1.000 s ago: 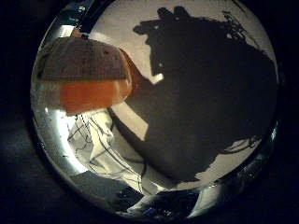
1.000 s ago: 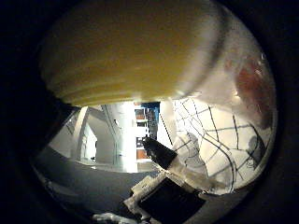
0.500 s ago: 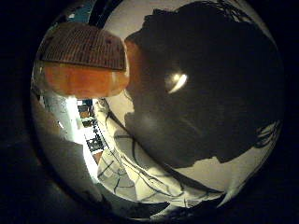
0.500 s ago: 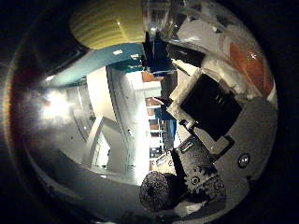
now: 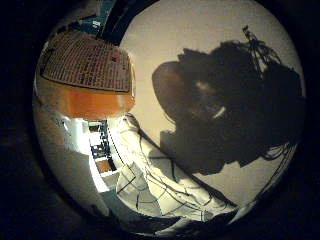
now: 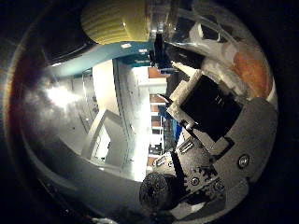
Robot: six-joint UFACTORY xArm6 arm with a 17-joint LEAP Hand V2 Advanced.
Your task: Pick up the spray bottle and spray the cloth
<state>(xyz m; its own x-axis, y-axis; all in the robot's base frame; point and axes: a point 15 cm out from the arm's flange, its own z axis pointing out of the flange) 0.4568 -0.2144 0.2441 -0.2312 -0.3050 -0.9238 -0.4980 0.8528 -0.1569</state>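
The spray bottle [image 5: 85, 85] fills one side of the little finger side palm view, close to the palm. It has orange liquid and a printed label. The white cloth [image 5: 165, 180] with dark grid lines lies on the pale table [image 5: 175, 40] below the bottle. In the thumb side palm view a ribbed yellow part of the bottle [image 6: 117, 19] and some of its orange body [image 6: 252, 70] show at the edge. My hand [image 6: 210, 117] shows there as black and white fingers curled beside the bottle.
The shadow of the hand and arm [image 5: 225, 105] falls on the table beside the cloth. The thumb side palm view looks out at the room, with walls and shelving [image 6: 112, 131] far away.
Both views have swung, so the hand has turned. The bottle keeps its place against the palm. The thumb side view has left the cloth and now shows the fingers and the room.
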